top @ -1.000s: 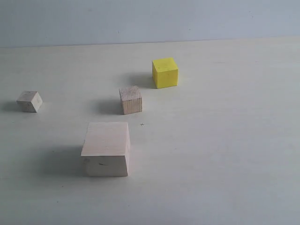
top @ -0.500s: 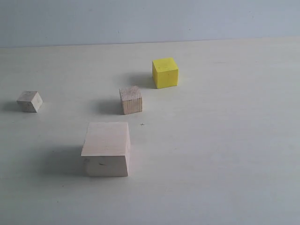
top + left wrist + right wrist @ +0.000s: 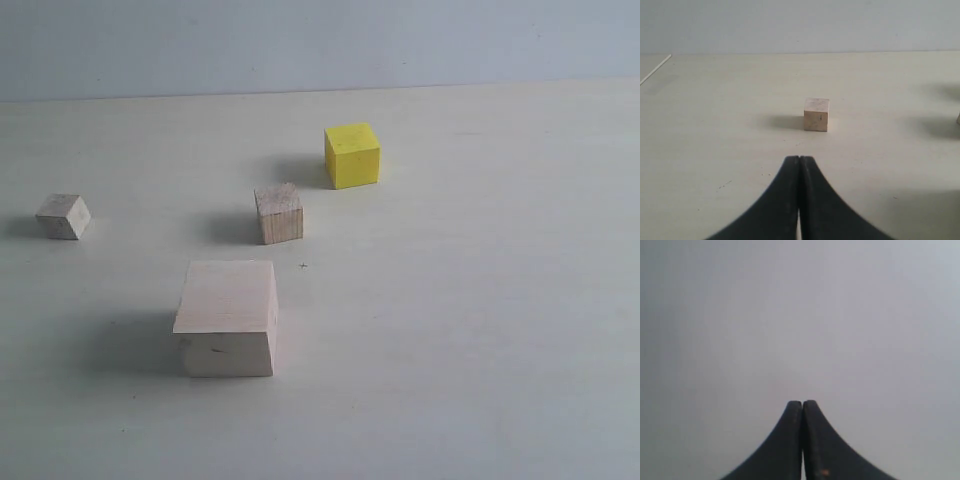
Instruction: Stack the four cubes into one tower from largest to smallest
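Four cubes stand apart on the table in the exterior view. The large pale wood cube (image 3: 228,318) is nearest. Behind it sits the brownish grained cube (image 3: 278,213), and the bright yellow cube (image 3: 352,154) is farther back to the right. At the far left is the smallest pale cube (image 3: 63,216). Neither gripper shows in that view. In the left wrist view my left gripper (image 3: 799,159) is shut and empty, with the smallest pale cube (image 3: 816,114) on the table a short way beyond its tips. My right gripper (image 3: 802,403) is shut, facing a blank grey surface.
The pale table (image 3: 480,300) runs back to a grey wall (image 3: 300,40). A thin white line (image 3: 655,70) crosses a far corner of the table in the left wrist view. Cube shadows fall toward the left.
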`<act>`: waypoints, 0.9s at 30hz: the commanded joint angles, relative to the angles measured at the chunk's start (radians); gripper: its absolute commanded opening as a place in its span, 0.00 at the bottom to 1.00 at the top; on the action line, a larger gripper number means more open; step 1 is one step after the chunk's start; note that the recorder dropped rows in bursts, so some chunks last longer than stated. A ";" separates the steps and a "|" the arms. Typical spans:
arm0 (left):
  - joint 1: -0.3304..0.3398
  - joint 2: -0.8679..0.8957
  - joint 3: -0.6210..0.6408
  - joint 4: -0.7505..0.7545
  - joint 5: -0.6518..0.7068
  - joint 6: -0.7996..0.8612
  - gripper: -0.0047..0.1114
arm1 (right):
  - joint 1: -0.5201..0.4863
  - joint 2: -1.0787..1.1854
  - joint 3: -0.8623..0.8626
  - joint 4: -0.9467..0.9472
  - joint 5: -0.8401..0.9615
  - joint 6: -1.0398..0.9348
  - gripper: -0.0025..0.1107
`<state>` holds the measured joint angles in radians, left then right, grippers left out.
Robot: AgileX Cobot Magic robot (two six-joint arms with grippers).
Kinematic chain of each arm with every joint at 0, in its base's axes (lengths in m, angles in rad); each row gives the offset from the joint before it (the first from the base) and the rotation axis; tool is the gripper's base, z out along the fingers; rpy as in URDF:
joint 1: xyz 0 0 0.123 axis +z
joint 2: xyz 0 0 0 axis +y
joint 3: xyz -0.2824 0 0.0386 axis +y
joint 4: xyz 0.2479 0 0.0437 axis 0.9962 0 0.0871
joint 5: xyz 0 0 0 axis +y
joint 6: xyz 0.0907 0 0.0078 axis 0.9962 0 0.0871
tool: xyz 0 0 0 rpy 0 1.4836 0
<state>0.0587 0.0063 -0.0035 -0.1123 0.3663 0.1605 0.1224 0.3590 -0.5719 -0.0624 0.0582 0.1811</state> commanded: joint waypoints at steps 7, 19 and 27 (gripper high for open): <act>0.003 -0.006 0.004 0.002 -0.008 -0.008 0.04 | 0.304 0.360 -0.113 0.353 0.334 -0.459 0.02; 0.003 -0.006 0.004 0.002 -0.008 -0.008 0.04 | 0.401 0.507 -0.113 0.481 0.418 -0.607 0.02; 0.003 -0.006 0.004 0.002 -0.054 -0.005 0.04 | 0.401 0.507 -0.113 0.481 0.400 -0.599 0.02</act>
<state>0.0587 0.0063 -0.0035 -0.1123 0.3644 0.1605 0.5219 0.8623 -0.6779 0.4132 0.4740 -0.4147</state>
